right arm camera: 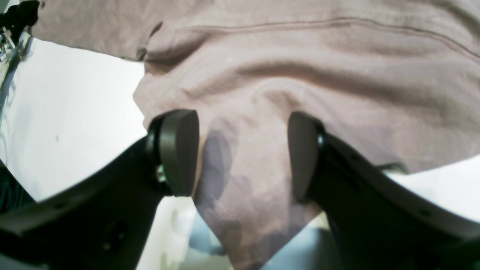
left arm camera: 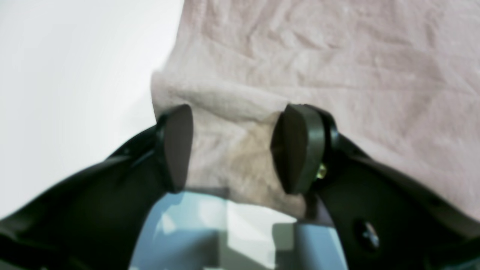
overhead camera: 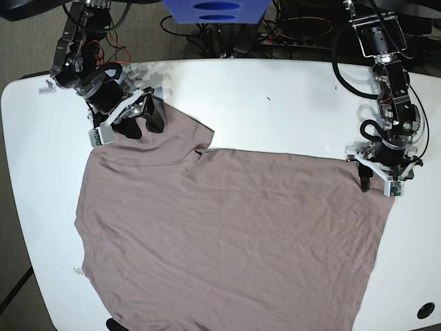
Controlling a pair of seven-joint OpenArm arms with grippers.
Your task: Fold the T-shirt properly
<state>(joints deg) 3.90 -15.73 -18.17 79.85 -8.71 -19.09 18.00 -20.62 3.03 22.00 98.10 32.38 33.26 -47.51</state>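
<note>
Both grippers stand with jaws parted astride cloth: the left gripper (left arm camera: pixel 232 146) over the far hem corner of the T-shirt (overhead camera: pixel 227 234), the right gripper (right arm camera: pixel 242 153) over its far sleeve tip, though blur hides whether the pads pinch. From both, the shirt spreads toward the near edge of the table (overhead camera: pixel 275 103), long axis crosswise; it is taupe, lightly wrinkled and flat.
</note>
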